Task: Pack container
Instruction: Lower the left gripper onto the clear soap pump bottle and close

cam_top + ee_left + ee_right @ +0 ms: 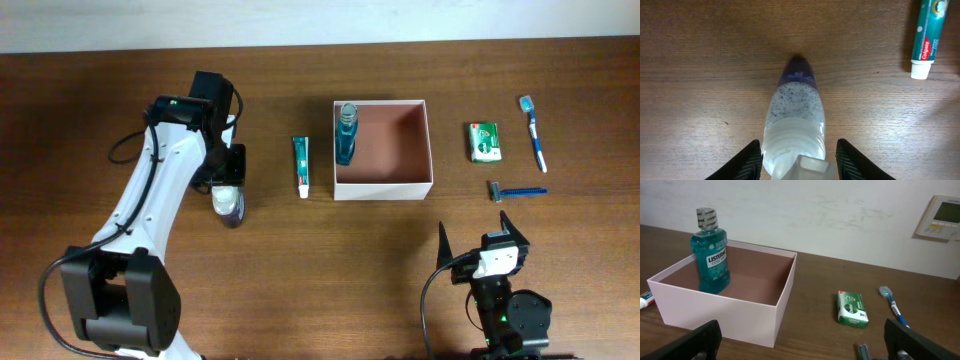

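L pincer [799,155] part open, flanking clear bottle [795,115]. R pincer [477,232] wide, near counter [300,280] edge. Container [383,190]: mouthwash [346,135] at left wall, rest open.

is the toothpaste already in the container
No, the toothpaste lies on the table beside the container, which holds only the mouthwash bottle.

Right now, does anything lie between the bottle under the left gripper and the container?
Yes: the toothpaste tube lies flat between the clear bottle and the container. Lifting the bottle over it should probably clear it.
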Robot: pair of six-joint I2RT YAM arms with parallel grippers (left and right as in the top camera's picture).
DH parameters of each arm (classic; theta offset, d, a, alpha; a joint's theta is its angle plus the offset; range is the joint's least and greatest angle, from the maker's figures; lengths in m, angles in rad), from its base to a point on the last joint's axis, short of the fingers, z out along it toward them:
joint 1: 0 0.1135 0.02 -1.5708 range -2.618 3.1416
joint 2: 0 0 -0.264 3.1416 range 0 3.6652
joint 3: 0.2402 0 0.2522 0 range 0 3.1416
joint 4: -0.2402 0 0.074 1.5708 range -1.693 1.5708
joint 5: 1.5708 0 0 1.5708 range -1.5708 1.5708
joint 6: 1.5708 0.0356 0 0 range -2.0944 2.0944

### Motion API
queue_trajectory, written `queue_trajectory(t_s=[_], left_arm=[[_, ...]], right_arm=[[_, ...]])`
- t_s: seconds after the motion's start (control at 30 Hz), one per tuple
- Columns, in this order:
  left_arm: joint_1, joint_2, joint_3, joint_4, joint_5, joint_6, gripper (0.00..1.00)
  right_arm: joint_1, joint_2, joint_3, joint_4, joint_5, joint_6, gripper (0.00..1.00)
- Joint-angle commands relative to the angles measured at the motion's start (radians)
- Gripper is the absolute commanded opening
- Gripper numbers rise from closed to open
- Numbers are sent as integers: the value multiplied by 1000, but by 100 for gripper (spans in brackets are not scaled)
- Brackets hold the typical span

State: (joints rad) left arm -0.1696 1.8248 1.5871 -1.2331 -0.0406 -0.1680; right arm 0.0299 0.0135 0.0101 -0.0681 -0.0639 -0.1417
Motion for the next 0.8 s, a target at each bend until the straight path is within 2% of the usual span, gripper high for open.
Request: queue_trajectory(t_s=[0.0,0.3,0.4,0.77], left_arm=[[3,-8,-2,2,16,6,50],[3,-8,-2,-19,12,6,49],[3,-8,-2,-19,-27,6,43],[3,-8,10,-27,-30,6,39]], right_arm=[[9,-10,-5,-7,13,0,99],[9,-10,-5,-6,13,0,99],[9,-10,-5,-7,13,0,99],[9,-10,-5,-6,13,0,99]])
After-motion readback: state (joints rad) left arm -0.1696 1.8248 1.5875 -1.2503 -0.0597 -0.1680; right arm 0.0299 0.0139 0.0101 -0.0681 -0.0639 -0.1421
